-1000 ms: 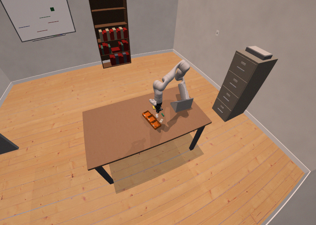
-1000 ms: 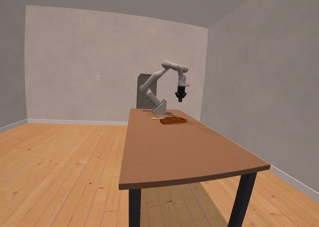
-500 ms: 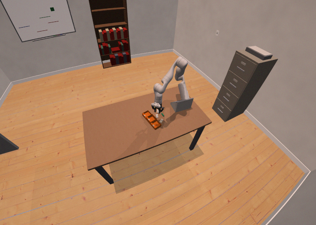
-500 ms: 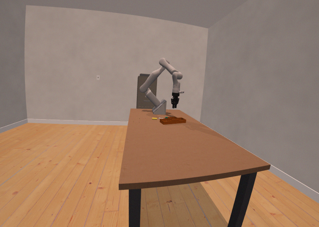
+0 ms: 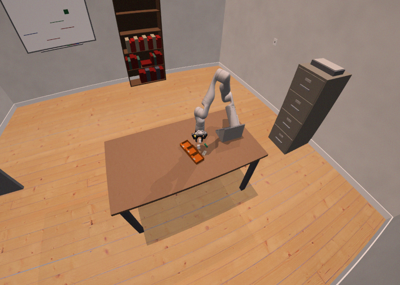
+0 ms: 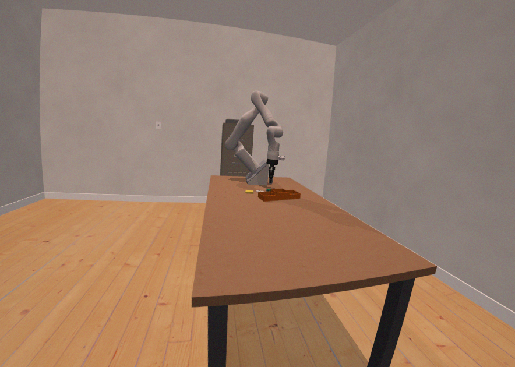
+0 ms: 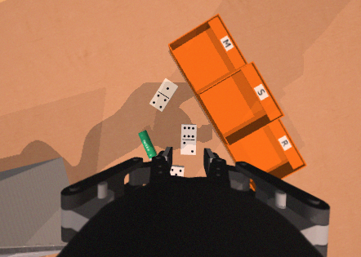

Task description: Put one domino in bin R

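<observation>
A: Wrist view first: our gripper (image 7: 187,159) hangs low over the table (image 7: 82,50), fingers partly spread, nothing between them. A domino (image 7: 177,170) lies just under the gap, mostly hidden by the gripper body.

B: So we are lining up a pick, not carrying yet?

A: We judge so. Just past the fingertips lies a second domino (image 7: 189,139), flat, with a green piece (image 7: 147,144) beside it to the left. Farther out a third domino (image 7: 163,95) lies near the bins.

B: And bin R (image 7: 267,148)?

A: Right of the gripper, the closest of the three joined bins; S (image 7: 238,99) and M (image 7: 204,51) run away from us. All three look bare inside.

B: Next move?

A: We think: settle on one domino only, centre the fingers across its narrow sides, come down, close. We must watch the green piece and the neighbouring dominoes; a nudge could scatter them. Then lift, shift right over R, release.
</observation>
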